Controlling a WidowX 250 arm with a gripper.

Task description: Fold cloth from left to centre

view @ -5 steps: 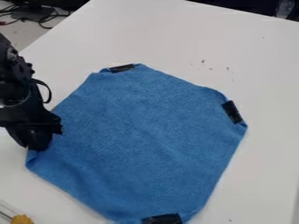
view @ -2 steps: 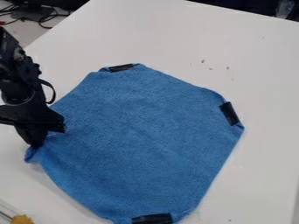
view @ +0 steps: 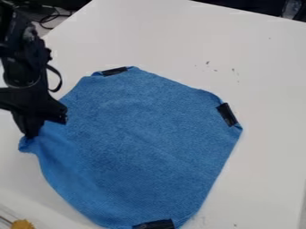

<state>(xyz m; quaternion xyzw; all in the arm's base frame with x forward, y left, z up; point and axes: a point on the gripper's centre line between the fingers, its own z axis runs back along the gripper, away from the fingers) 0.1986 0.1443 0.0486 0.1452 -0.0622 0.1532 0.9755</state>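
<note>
While the white tabletop (view: 263, 67) spreads beneath everything, its far edge slants across the top of the camera view and its left edge runs down from the upper left. On it, covering the middle and reaching towards the near side, lies the blue cloth (view: 137, 147), mostly flat, with its left end bunched and drawn up into a crease. Over the left side of the tabletop hangs the black robot arm (view: 24, 67), hiding part of the cloth's left margin. Its gripper (view: 30, 135) is closed down on the cloth, pinching that bunched left end between its fingertips. Three black strips lie on the cloth's borders: one (view: 114, 71) towards the far side, one (view: 227, 114) on the right and one (view: 154, 224) at the near end. Past the tabletop's left edge, near its far left corner, dark cables (view: 51, 17) loop about. Close to the near left corner of the view sits a small yellow thing (view: 23, 224), cut off by the frame and apart from the cloth. Smallest of all, dark specks (view: 208, 63) dot the tabletop between the cloth and the far edge.
</note>
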